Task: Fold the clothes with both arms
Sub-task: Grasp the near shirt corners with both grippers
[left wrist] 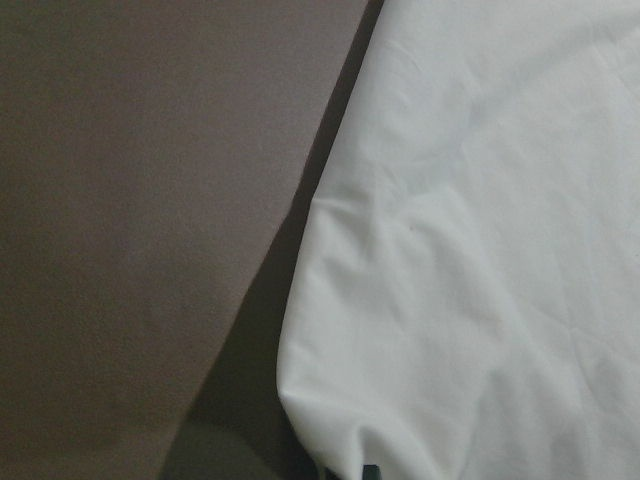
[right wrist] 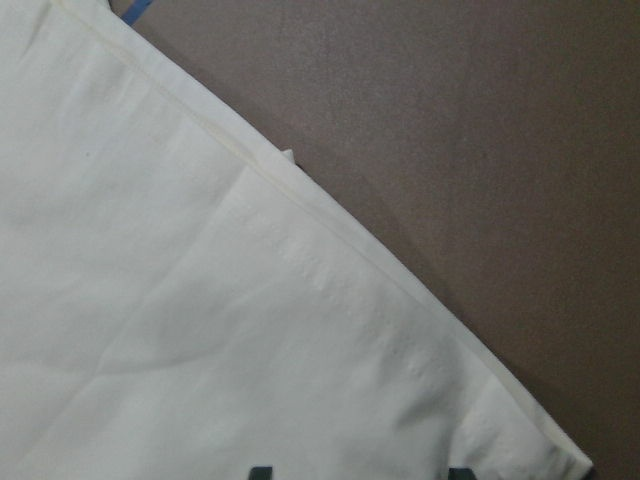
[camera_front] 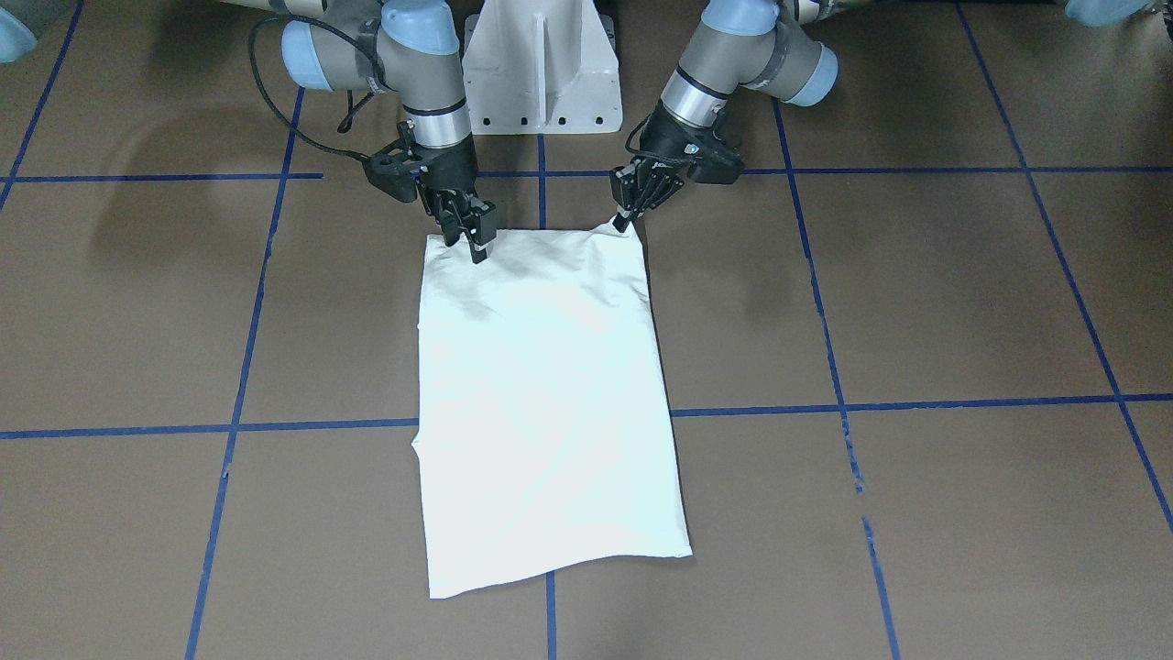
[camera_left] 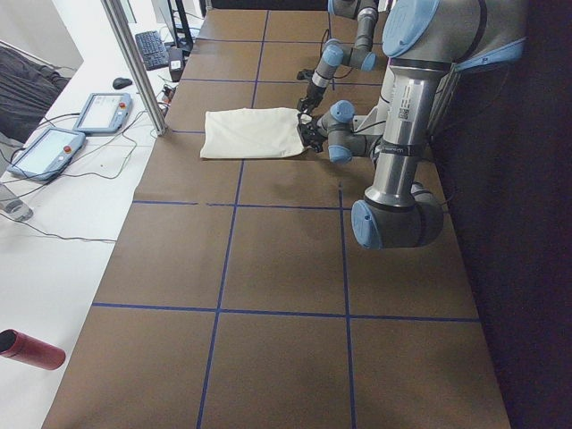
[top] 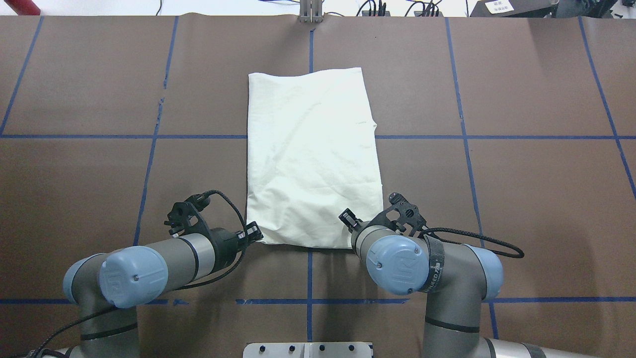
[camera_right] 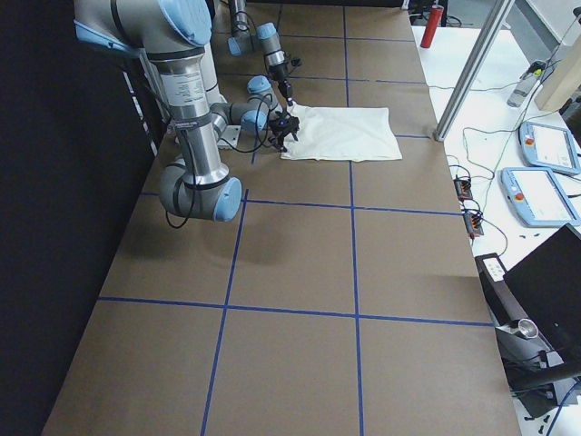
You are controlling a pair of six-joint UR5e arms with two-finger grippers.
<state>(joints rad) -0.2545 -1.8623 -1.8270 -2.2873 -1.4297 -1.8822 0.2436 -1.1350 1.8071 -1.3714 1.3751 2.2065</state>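
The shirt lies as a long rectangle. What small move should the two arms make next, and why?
Probably pinch and raise both near corners together, a little. The left gripper and the right gripper each sit at a near corner of the shirt, whose far half lies flat.

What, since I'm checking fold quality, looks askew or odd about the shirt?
Only small things. The shirt lies as a long rectangle, but its far edge runs slightly slanted, a small nub of cloth pokes out on the robot's right side, and the corner at the left pincer is peaked up.
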